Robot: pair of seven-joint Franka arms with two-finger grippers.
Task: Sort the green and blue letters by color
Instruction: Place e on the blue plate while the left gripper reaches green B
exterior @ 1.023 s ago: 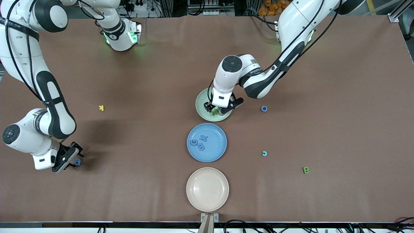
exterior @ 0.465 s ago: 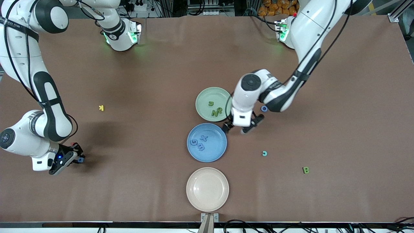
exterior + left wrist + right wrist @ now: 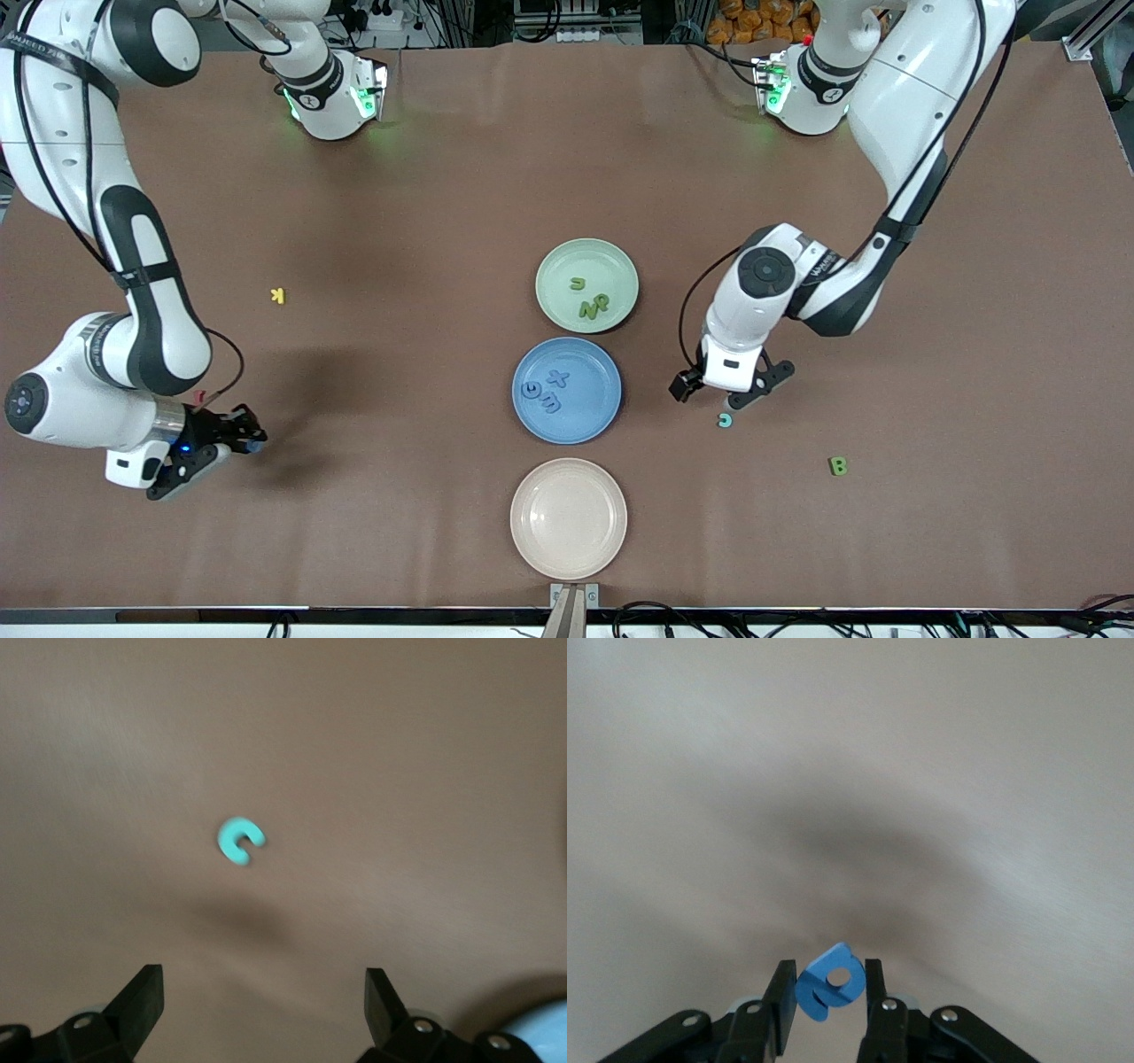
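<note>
Left gripper (image 3: pixel 728 391): over bare table toward the left arm's end, beside the blue plate; its fingers (image 3: pixel 142 997) stand wide apart with nothing between them.
Teal letter (image 3: pixel 726 420): a small curled piece lying flat on the table just beside the left gripper's fingertips, nearer to the front camera than they are; in the left wrist view (image 3: pixel 240 840) it sits ahead of the open fingers, roughly midway between them, untouched.
Right gripper (image 3: pixel 232 438): up over the table toward the right arm's end, well apart from the plates; its fingers (image 3: pixel 780 999) are clamped on a small piece.
Blue letter (image 3: pixel 830 984): pinched between the right gripper's fingers, tilted, with a round hole showing in it; which letter it is cannot be told.
Green plate (image 3: pixel 620 266): well apart from both grippers, farthest of the three plates from the front camera; it holds green letters (image 3: pixel 589 301).
Blue plate (image 3: pixel 594 416): beside the left gripper, toward the table's middle; three blue letters in plate (image 3: pixel 547 392) lie in it.
Cream plate (image 3: pixel 569 558): nearest the front camera of the three.
Green B (image 3: pixel 838 465): on the table, near the left gripper, nearer to the front camera than it.
Yellow K (image 3: pixel 278 295): on the table near the right arm, farther from the front camera than the right gripper's spot.
</note>
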